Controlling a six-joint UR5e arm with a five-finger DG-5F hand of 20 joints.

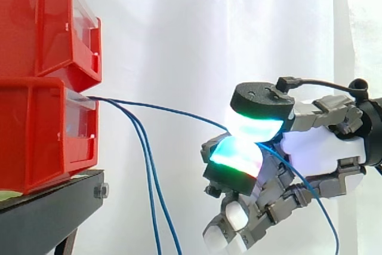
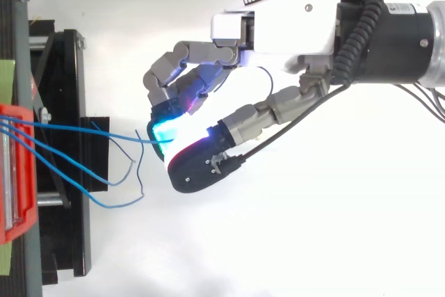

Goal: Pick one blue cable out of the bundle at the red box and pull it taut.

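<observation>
One hand (image 1: 322,147) sits nearest, at 3 o'clock in the side view, clenched on a single blue cable (image 1: 173,110): the strand is pinched between an upper and a lower glowing pad (image 1: 253,125), the other fingers curled beneath, and its free tail drops away toward 5 o'clock in front of the lower fingers. From the pinch the cable runs toward 9 o'clock in a shallow upward bow, so it is separated from the bundle but, by my reading, not yet drawn tight. Farther on, the loose cables (image 1: 149,174) hang from the same opening and fall toward 6 o'clock, well apart from the hand. They all come out of the lower red box (image 1: 36,135), which carries a second red bin (image 1: 42,22) at 12 o'clock and rests on the black stand (image 1: 48,207). Farthest back hangs the white curtain (image 1: 179,28). The picking step looks done; the pull is in hand. The next move calls for drawing the hand toward 3 o'clock, away from the box, keeping the pinch firm so the thin strand does not slip. No label or writing can be read.
</observation>
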